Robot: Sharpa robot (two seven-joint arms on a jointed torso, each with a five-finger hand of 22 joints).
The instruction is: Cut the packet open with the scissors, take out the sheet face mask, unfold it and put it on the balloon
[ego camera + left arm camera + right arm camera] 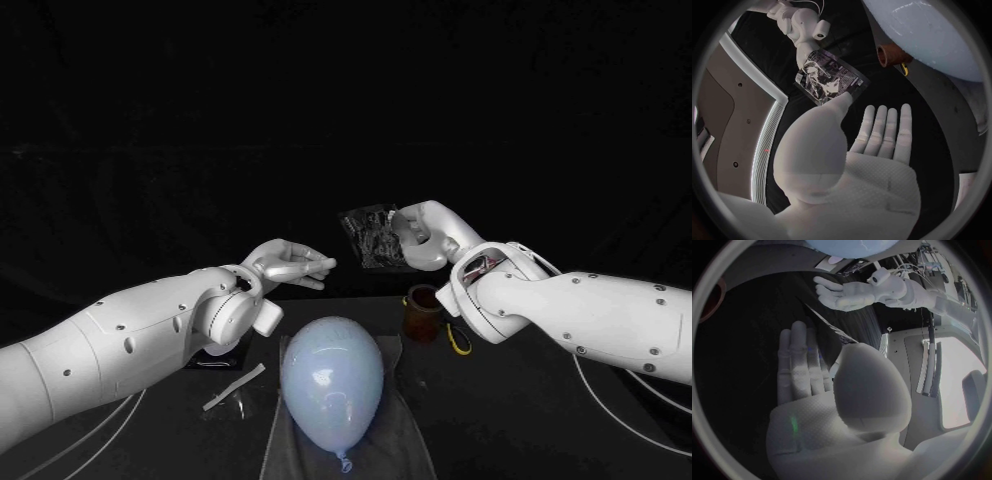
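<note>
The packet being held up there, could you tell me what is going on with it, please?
The right hand holds the packet up above the table. The left hand is empty, fingers apart, close beside it. The balloon lies on the table with no mask on it, and a pale strip lies next to it.

The packet [372, 236] is a dark, glossy, printed pouch. It is held upright above the table, pinched at one edge by the right hand [427, 237], at 12 o'clock from the balloon [335, 385]. The balloon is pale blue, inflated and egg-shaped. It lies lengthwise on the table with its knot pointing to 6 o'clock. The scissors [459, 339] lie at 2 o'clock from the balloon, showing a yellow handle loop.
</note>
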